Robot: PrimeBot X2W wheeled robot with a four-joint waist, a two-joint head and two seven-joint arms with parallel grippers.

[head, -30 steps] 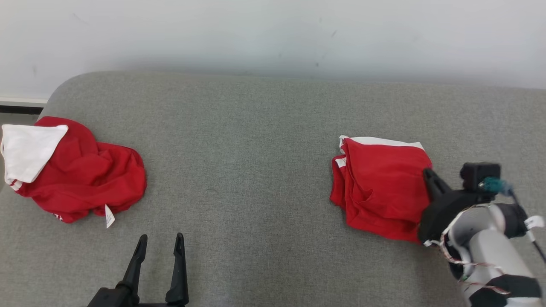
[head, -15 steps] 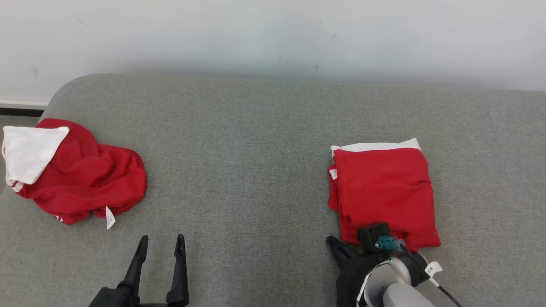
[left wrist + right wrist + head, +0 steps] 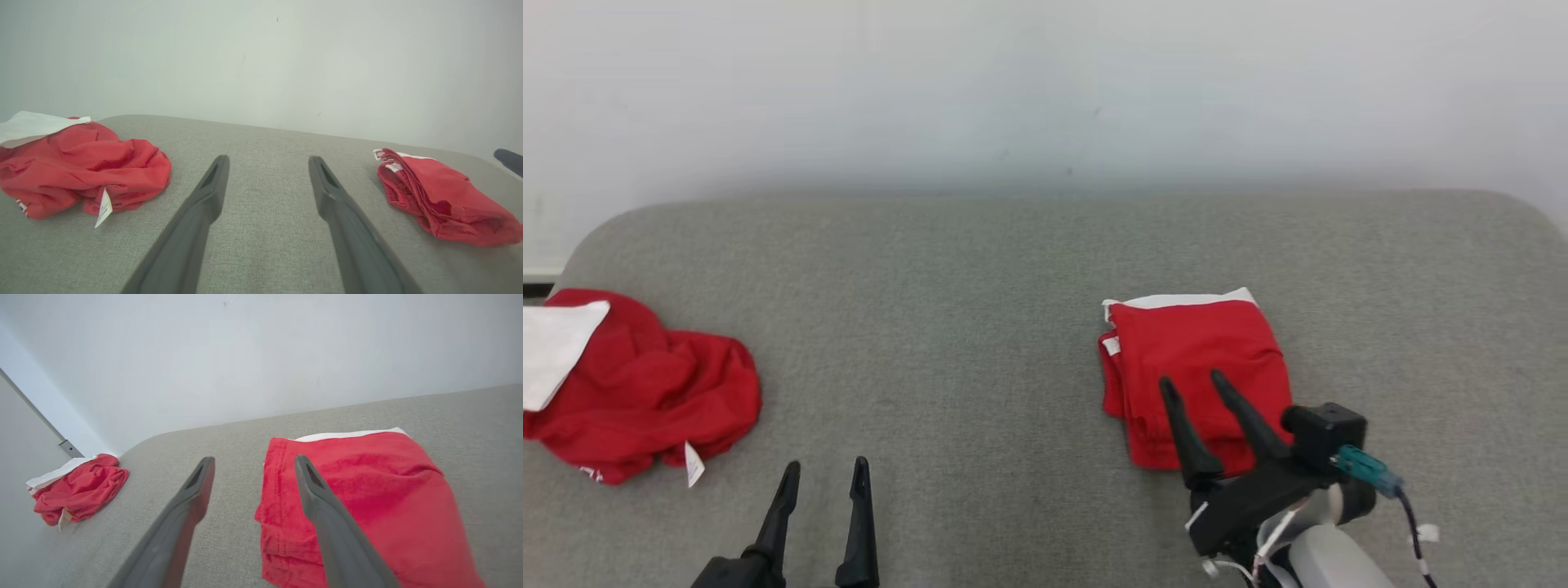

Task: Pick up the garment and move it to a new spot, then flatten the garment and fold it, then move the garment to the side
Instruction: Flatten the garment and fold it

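Over on the right side of the grey padded surface (image 3: 980, 327), head view had the garment (image 3: 1192, 351) lying folded into a neat-ish red rectangle, with a white strip peeking out along its far edge. The right gripper (image 3: 1192, 380) was moving quickly over the garment's near part, fingers spread wide and pointing away over the red cloth, nothing pinched between them. Couldn't tell if the tips were actually touching the fabric or just above it. The left gripper (image 3: 825, 465) sat at the near left, also spread open and empty, well apart from any cloth. Far off on the left edge was a crumpled red heap (image 3: 645, 392) with a white panel (image 3: 556, 359) on its left side and a little white tag (image 3: 694, 465) sticking out on the near side

Left wrist view: the left gripper (image 3: 268, 159) had its two fingers wide apart over bare grey surface, the heap (image 3: 81, 171) off to the left with its tag (image 3: 104, 206) hanging at the front, and the garment (image 3: 441, 204) off to the right

Right wrist view: the right gripper (image 3: 254, 459) was open, its left finger over grey surface and its right finger over the garment (image 3: 367, 490), right by the folded left edge. The heap (image 3: 81, 486) was way off at the left, by the pale wall (image 3: 261, 355)
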